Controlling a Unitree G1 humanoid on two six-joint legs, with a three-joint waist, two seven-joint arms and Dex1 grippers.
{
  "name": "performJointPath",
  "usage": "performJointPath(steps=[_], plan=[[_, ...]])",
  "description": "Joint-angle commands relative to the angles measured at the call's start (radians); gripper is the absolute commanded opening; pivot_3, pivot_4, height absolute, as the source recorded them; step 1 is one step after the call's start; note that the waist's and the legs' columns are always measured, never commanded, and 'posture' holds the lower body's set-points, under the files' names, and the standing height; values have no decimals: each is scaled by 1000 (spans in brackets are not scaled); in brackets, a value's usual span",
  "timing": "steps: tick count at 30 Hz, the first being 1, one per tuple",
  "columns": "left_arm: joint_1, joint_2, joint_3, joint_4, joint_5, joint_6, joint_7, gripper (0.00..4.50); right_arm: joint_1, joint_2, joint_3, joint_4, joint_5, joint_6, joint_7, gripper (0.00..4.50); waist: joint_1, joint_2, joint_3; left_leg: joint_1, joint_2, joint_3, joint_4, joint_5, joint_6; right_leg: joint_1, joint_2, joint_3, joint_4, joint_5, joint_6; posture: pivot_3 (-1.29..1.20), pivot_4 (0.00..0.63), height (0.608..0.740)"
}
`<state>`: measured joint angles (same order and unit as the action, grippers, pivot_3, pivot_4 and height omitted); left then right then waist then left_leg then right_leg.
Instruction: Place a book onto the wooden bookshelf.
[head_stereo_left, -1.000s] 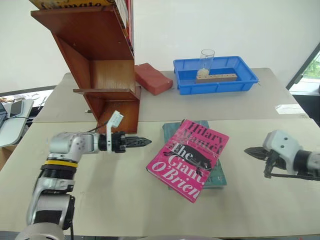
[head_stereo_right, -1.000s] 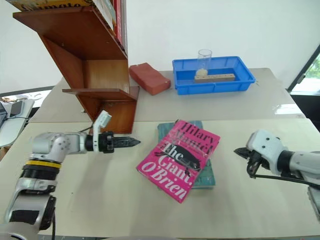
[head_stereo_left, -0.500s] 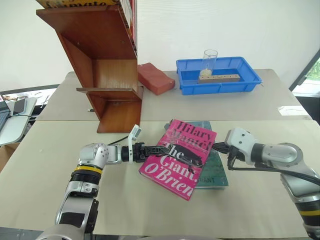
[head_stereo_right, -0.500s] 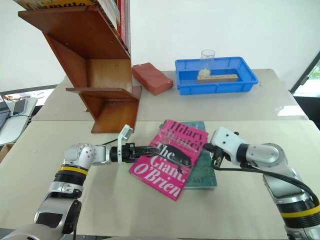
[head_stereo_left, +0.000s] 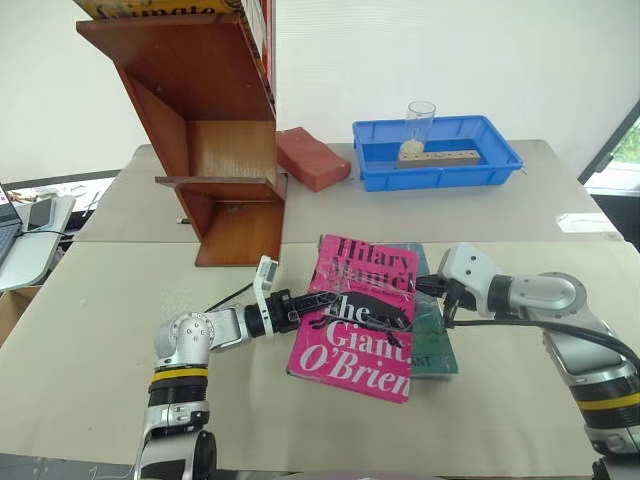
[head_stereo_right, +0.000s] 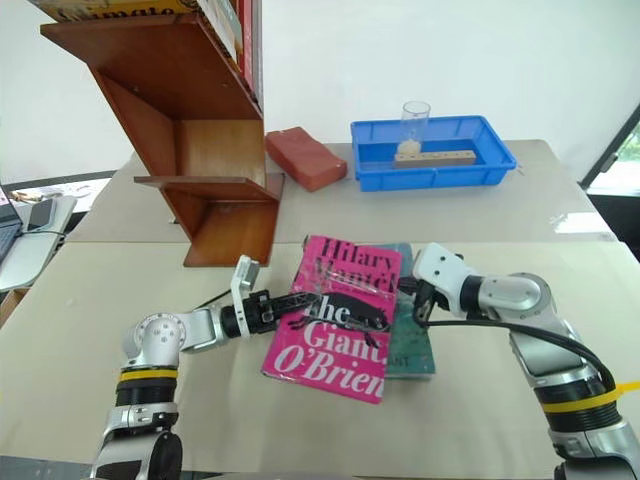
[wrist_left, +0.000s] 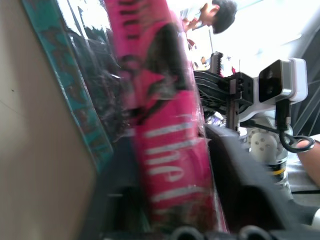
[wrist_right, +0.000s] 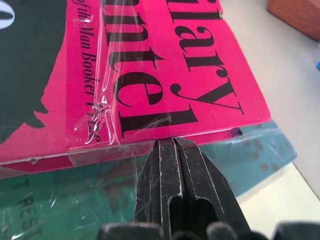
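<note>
The upper finger of the left gripper (head_stereo_left: 322, 298) is seen lying over the cover, past the left edge of the book (head_stereo_left: 358, 318); in the left wrist view the pink edge is seen clamped between the two black fingers (wrist_left: 235, 170), so a pinch on the book is read. Much of the teal-green book (head_stereo_left: 432, 335) is hidden beneath the pink one, only its right strip and a corner being left visible. Top tiers of the wooden bookshelf (head_stereo_left: 215, 130) are cut off by the frame, and the spines on them can hardly be made out.

Glossy magenta is shown on the book's cover, wrapped in clear film, with "Hilary Mantel" in black, "The Giant, O'Brien" in white and a black figure across the middle. It is found on the near table, lying slightly askew over the teal-green book, in front of and well apart from the bookshelf.

The left forearm is stretched low across the table, its gripper pointed level toward the right. The right gripper (head_stereo_right: 408, 288) is brought in from the right and angled downward; its fingers (wrist_right: 175, 170) are pressed together, tips set right at the book's right edge, nothing being held between them.

Farther back, a red block (head_stereo_left: 312, 157) is seen beside the shelf, then a blue tray (head_stereo_left: 500, 160) with a glass (head_stereo_left: 420, 118).
</note>
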<state>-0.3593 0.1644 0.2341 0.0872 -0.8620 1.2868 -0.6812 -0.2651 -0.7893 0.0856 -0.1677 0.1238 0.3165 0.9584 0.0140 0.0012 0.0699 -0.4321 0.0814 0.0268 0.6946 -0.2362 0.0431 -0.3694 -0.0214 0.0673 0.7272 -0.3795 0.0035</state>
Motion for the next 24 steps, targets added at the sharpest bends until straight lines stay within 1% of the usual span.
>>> performJointPath(steps=[1,3,5,9,11,12,13,17,19,21,24], plan=[[-25,9,52,-116,-51,-65,15,695,-12,-53,-89,-81,59,6,33,0,2,1,1,0,0,0,0,0,0,0,0,0,0,0,0,0,150,637],[-42,47,48,-194,-40,-115,5,695,-1,-87,-158,-109,97,40,37,0,3,1,1,-1,-1,-1,0,1,-1,0,0,0,-1,0,0,0,150,637],[-85,107,10,-293,19,-215,-12,695,10,-120,-247,-131,158,97,42,0,3,1,3,-2,-1,-1,0,1,-2,0,0,0,-2,0,0,0,150,637],[-190,199,-88,-394,139,-395,-37,695,30,-166,-357,-171,244,181,55,0,10,1,4,-1,-1,-3,-2,3,-5,5,0,0,-7,0,0,0,150,637],[-307,271,-204,-450,341,-645,-75,695,21,-193,-422,-205,314,249,61,0,12,1,7,5,-2,-3,-4,3,-5,13,0,0,-11,0,0,0,150,637],[-351,294,-245,-458,425,-755,-86,695,14,-202,-443,-221,343,277,61,0,14,2,12,6,-3,-3,-4,3,-6,14,0,1,-11,0,0,0,150,637],[-374,308,-270,-453,474,-831,-95,695,9,-208,-453,-231,362,295,57,0,13,3,14,5,-3,-3,-4,3,-6,14,0,1,-11,0,0,0,150,637],[-483,434,-339,-286,792,-1364,-118,695,-49,-211,-470,-278,435,352,24,0,4,4,15,7,-5,-1,-9,3,-6,17,-1,5,-16,1,0,0,150,637],[-522,492,-351,-182,878,-1525,-117,695,-86,-207,-462,-291,462,373,3,0,-2,4,16,8,-5,-1,-14,4,-6,18,-1,6,-16,1,0,0,150,637],[-548,531,-355,-95,927,-1621,-115,695,-118,-205,-450,-301,482,389,-14,0,-4,5,16,8,-5,-1,-15,4,-7,17,0,6,-16,1,0,0,150,637],[-554,647,-363,49,1039,-1763,-117,695,-213,-195,-410,-298,516,411,-43,0,-8,6,18,10,-5,-2,-15,4,-7,14,0,6,-15,1,1,0,150,637]])
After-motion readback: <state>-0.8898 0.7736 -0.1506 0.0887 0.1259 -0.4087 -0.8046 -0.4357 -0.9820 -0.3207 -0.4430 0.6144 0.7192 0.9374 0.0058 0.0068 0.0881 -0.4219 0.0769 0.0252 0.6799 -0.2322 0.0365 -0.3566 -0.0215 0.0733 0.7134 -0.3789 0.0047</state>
